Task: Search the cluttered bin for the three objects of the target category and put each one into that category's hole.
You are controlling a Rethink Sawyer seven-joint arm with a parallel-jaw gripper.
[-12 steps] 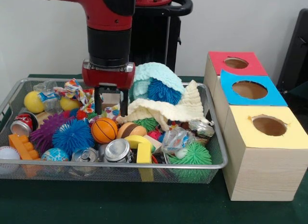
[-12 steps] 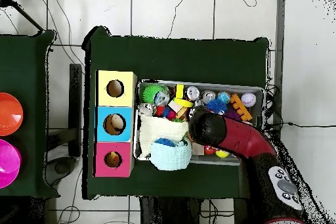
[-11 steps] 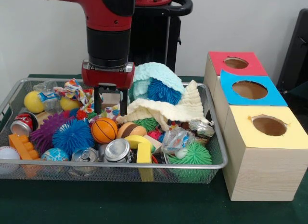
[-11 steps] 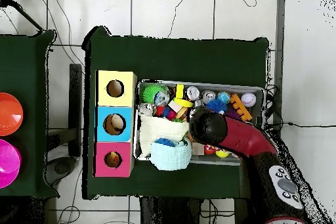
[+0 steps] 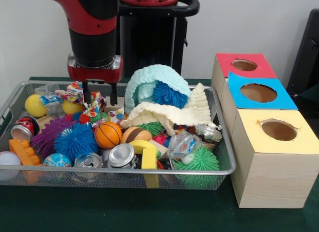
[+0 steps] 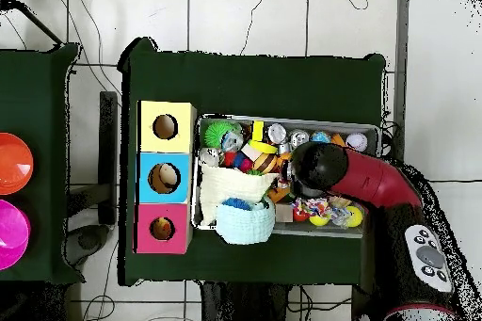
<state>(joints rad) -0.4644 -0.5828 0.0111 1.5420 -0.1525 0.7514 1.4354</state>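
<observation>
- The hand (image 5: 99, 94) hangs over the far left part of the wire bin (image 5: 219, 168), its two dark fingers (image 5: 86, 92) spread with a gap between them and nothing held.
- The fingertips reach down to a multicoloured patterned cloth (image 5: 79, 95) that lies on the clutter; whether they touch it cannot be told.
- Near the middle of the bin sit a small orange basketball (image 5: 107, 134) and, just to its left, a blue spiky ball (image 5: 76, 140) beside a purple spiky ball (image 5: 49, 134).
- At the bin's near edge lie two silver cans (image 5: 121, 155), side by side, with a green spiky ball (image 5: 201, 161) further right.
- A cream knitted cloth (image 5: 172, 112) is draped over the far right of the pile, and a pale mint knitted piece (image 5: 154, 77) arches over another blue spiky ball (image 5: 168, 94).
- To the right of the bin on the green tabletop (image 5: 119, 212) stand three wooden boxes, each with a round hole: yellow-topped box (image 5: 277, 137) nearest, blue-topped box (image 5: 259, 92) behind it, red-topped box (image 5: 243, 65) farthest.
- Which category is the target cannot be told.
</observation>
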